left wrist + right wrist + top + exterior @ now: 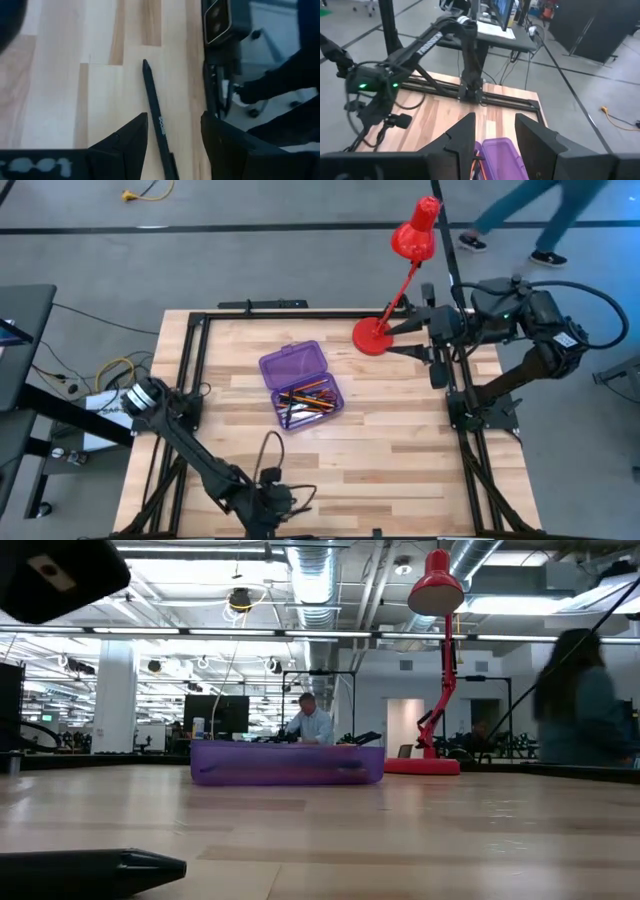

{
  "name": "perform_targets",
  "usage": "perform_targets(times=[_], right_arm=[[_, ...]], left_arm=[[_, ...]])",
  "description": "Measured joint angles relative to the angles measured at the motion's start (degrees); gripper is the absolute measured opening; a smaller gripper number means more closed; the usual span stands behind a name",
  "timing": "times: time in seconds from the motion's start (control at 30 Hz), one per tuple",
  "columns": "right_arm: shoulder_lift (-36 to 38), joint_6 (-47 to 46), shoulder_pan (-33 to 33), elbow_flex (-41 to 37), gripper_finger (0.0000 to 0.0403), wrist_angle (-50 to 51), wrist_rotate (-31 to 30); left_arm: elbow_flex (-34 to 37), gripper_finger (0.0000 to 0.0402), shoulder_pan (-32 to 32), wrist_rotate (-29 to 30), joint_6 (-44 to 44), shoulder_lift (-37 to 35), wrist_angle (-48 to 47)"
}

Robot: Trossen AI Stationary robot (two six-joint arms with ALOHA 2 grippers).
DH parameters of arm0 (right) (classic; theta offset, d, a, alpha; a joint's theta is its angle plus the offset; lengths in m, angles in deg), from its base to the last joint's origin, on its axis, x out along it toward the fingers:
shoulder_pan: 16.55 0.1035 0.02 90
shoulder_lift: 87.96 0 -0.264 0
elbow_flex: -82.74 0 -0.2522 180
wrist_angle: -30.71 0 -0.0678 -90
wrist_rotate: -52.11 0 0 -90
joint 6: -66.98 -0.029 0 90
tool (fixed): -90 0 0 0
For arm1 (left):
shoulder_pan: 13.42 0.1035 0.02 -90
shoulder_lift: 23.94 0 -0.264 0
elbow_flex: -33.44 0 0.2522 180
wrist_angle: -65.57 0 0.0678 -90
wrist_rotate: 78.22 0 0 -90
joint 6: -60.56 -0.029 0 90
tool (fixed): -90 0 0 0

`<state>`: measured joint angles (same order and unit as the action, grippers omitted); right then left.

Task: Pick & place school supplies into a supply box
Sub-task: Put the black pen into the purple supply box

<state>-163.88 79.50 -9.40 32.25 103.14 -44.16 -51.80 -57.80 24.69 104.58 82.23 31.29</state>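
The purple supply box (300, 383) lies open at the table's middle, with orange pencils and dark pens (308, 398) in its tray. It also shows in the low view (287, 762). One black pen (157, 112) lies flat on the wood near the table's near edge (100, 870). My left gripper (172, 137) hovers open above this pen, one finger on either side, not touching it. In the high view the left arm hides the pen. My right gripper (495, 135) hangs open and raised at the far right, beside the lamp, with the box (502, 157) to its left.
A red desk lamp stands with its base (373, 337) on the table's far right and its head (415, 230) beyond the far edge. Black frame rails (190, 370) run along the table's sides. A person (520, 220) walks past behind the far edge.
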Motion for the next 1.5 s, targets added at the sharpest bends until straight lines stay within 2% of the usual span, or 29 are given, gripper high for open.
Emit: perform_targets(times=[0.33,0.47,0.63,0.7,0.77,0.87,0.93,1.1,1.27,1.5], right_arm=[[1.8,0.4,-0.2,0.0,0.0134,1.4,0.3],[2.9,0.1,-0.1,0.0,0.0134,1.3,0.3],[4.1,0.0,0.6,0.0,0.0134,1.4,0.4],[4.4,0.0,1.1,0.0,0.0134,2.0,0.5],[4.5,-0.1,1.5,-0.5,0.0134,3.0,3.6],[5.5,-0.5,1.0,-4.9,0.0134,1.4,12.7],[6.2,-1.1,0.6,-9.6,0.0134,-2.3,15.8],[10.2,-3.0,-0.6,-23.0,0.0134,-14.1,16.9],[14.0,-5.4,-2.3,-34.8,0.0134,-20.6,16.9],[18.3,-9.3,-4.3,-45.6,0.0134,-28.5,17.0]], left_arm=[[-7.3,0.0168,-0.2,-2.0,0.1,9.7,-5.7],[-7.9,0.0167,-0.3,-1.8,0.5,10.3,-7.2],[-7.9,0.0149,-0.3,-1.3,3.6,10.4,-14.8],[-7.9,0.0140,-0.3,-2.8,2.7,10.8,-13.9],[-7.9,0.0133,-0.3,-3.7,1.1,11.2,-11.9],[-7.9,0.0128,-0.3,-2.4,0.2,11.3,-9.8],[-7.9,0.0128,-0.3,-0.5,0.1,11.3,-9.9],[-7.9,0.0128,0.4,0.8,0.1,11.3,-10.0],[-7.9,0.0128,0.4,0.5,1.6,11.3,-9.9],[-7.9,0.0128,0.3,-1.9,2.8,11.3,-6.1]])
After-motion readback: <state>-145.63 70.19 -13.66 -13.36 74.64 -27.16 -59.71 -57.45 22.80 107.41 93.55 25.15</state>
